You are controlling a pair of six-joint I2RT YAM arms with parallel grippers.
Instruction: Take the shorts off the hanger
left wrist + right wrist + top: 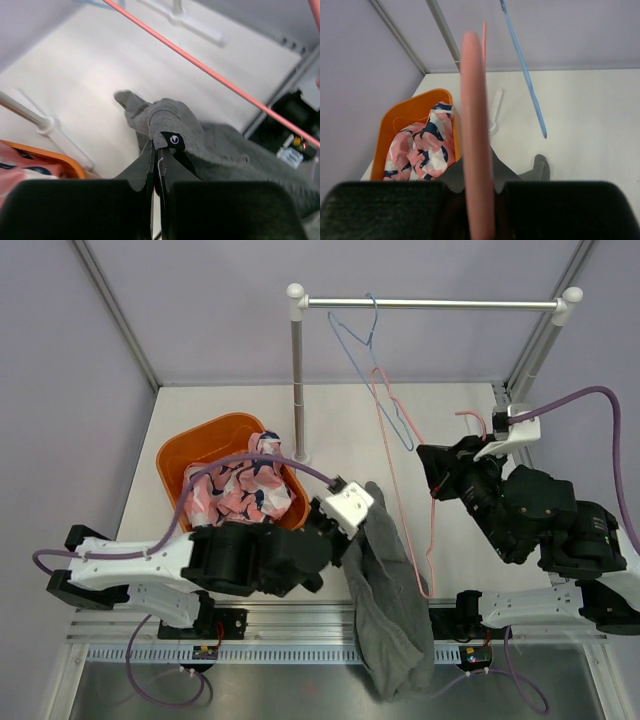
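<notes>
Grey shorts [385, 610] hang from my left gripper [362, 508], which is shut on their top edge. They trail down over the front rail. In the left wrist view the grey cloth [220, 145] with a black label is pinched between the jaws of my left gripper [159, 150]. A pink hanger [405, 490] hangs from my right gripper and slants down. My right gripper [435, 475] is shut on its wire, which runs up between the jaws in the right wrist view [477, 150]. The shorts are beside the hanger; whether they touch it I cannot tell.
An orange basket [190, 450] holding pink, white and navy clothes [240, 490] stands at the left. A clothes rack with a white post [297, 370] and a horizontal bar [430, 304] stands at the back. A blue hanger [365, 350] hangs on the bar.
</notes>
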